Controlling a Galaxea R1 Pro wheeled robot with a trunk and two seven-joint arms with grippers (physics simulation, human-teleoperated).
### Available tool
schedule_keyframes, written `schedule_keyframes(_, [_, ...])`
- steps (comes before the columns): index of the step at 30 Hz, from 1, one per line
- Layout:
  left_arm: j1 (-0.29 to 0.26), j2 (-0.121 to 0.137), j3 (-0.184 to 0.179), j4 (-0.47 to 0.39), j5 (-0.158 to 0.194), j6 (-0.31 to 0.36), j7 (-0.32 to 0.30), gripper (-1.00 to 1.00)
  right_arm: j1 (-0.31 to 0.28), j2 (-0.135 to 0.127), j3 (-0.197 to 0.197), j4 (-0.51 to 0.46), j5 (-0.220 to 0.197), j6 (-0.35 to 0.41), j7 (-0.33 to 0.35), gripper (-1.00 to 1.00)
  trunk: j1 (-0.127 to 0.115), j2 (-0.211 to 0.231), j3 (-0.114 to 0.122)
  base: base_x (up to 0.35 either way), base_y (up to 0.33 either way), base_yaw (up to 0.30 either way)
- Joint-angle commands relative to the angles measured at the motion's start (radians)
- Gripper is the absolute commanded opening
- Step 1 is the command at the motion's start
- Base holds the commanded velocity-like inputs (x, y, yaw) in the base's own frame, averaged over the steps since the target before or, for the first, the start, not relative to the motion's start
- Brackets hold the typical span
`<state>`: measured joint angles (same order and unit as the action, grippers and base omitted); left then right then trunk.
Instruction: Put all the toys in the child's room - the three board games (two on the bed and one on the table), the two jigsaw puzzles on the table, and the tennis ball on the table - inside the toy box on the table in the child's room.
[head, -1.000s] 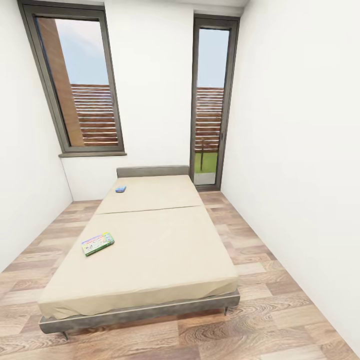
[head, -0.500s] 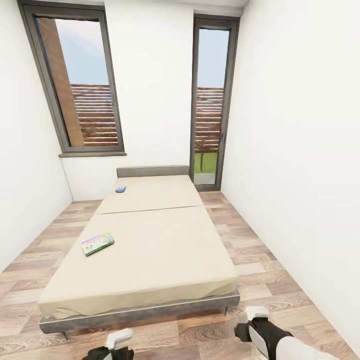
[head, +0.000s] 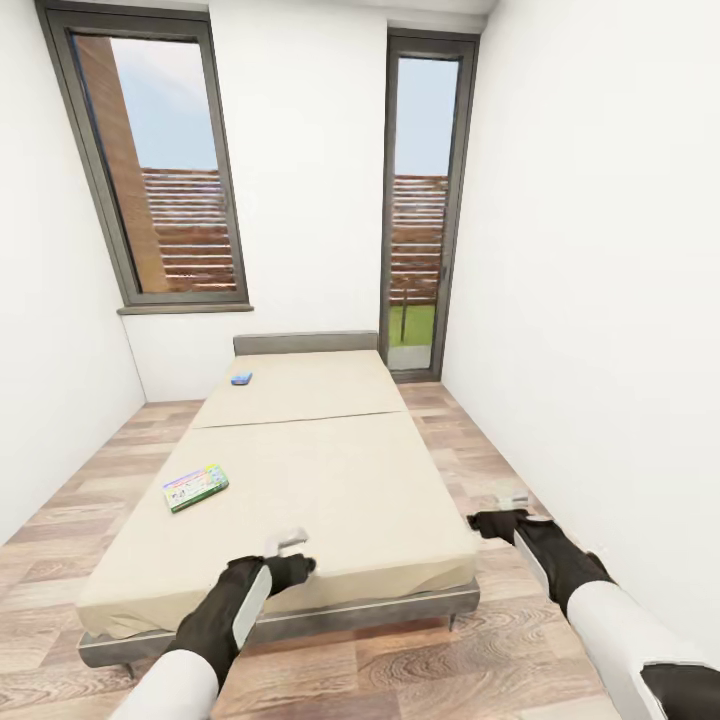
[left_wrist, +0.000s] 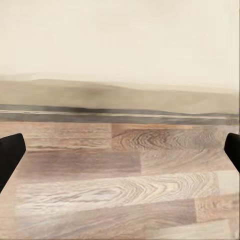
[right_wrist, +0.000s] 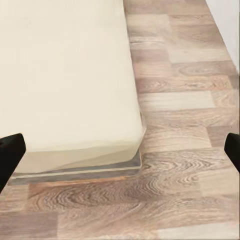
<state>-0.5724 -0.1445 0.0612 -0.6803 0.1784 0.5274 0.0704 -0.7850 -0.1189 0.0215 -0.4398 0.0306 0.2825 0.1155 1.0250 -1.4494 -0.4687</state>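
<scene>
Wood-plank floor (head: 420, 660) runs nearest the camera, and over it both arms reach forward in black-and-white sleeves. The left gripper (head: 292, 555) hangs over the foot end of the bed (head: 330, 500), just above the beige sheet near the bottom edge. In the left wrist view its 2 dark fingertips (left_wrist: 10, 152) sit at opposite borders of the picture, so the claw is spread wide with nothing between, looking at the bed's grey frame rail (left_wrist: 120, 116) and the planks below it. The right gripper (head: 500, 515) hovers off the bed's right side, above the floor beside the mattress corner. Its fingertips (right_wrist: 10, 152) are likewise far apart, spread wide and holding nothing, with the bed's corner (right_wrist: 135, 145) under them.

Further on, the green-edged board game (head: 195, 487) with the colourful picture lies flat on the sheet near the bed's left edge, well apart from the left gripper. A seam crosses the mattress past it. Beyond that, close to the dark grey headboard (head: 305, 343), the light blue board game (head: 241, 378) lies on the left side of the sheet, small at this range.

At the back, 2 tall dark-framed windows (head: 160, 160) are set in the white wall (head: 300, 150).
</scene>
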Motion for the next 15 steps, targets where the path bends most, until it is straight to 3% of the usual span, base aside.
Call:
schedule_keyframes(1, [0.003, -0.004, 0.002, -0.046, 0.018, 0.032, 0.009, 1.0, 0.005, -0.011, 0.002, -0.043, 0.006, 0.015, 0.009, 1.0, 0.0, -0.001, -0.001, 0.0, 0.0, 0.0])
schedule_keyframes(3, [0.01, -0.01, -0.005, -0.161, 0.093, 0.087, 0.017, 1.0, 0.031, -0.061, 0.001, -0.171, 0.008, 0.054, 0.024, 1.0, 0.0, -0.001, -0.001, 0.0, 0.0, 0.0])
schedule_keyframes(5, [0.012, -0.012, -0.027, -0.194, 0.132, 0.095, 0.019, 1.0, 0.041, -0.082, 0.0, -0.214, 0.008, 0.065, 0.027, 1.0, 0.0, -0.001, -0.001, 0.0, 0.0, 0.0])
schedule_keyframes(7, [0.015, -0.014, -0.072, -0.224, 0.163, 0.098, 0.02, 1.0, 0.047, -0.097, -0.002, -0.245, 0.007, 0.073, 0.03, 1.0, 0.0, -0.001, -0.001, 0.0, 0.0, 0.0])
schedule_keyframes(9, [0.017, -0.016, -0.131, -0.245, 0.185, 0.099, 0.021, 1.0, 0.051, -0.106, -0.003, -0.27, 0.006, 0.079, 0.035, 1.0, 0.0, -0.001, -0.001, 0.0, 0.0, 0.0])
schedule_keyframes(10, [0.036, -0.017, -0.279, -0.271, 0.299, 0.062, 0.014, 1.0, 0.058, -0.117, -0.003, -0.312, 0.009, 0.089, 0.093, 1.0, 0.0, -0.001, -0.001, 0.0, 0.0, 0.0])
schedule_keyframes(13, [0.06, -0.012, -0.362, -0.278, 0.38, 0.0, 0.014, 1.0, 0.061, -0.118, 0.0, -0.328, 0.013, 0.104, 0.15, 1.0, 0.0, -0.001, -0.001, 0.0, 0.0, 0.0])
schedule_keyframes(15, [0.071, -0.009, -0.403, -0.282, 0.415, -0.04, 0.012, 1.0, 0.063, -0.114, 0.001, -0.344, 0.016, 0.137, 0.176, 1.0, 0.0, -0.001, -0.001, 0.0, 0.0, 0.0])
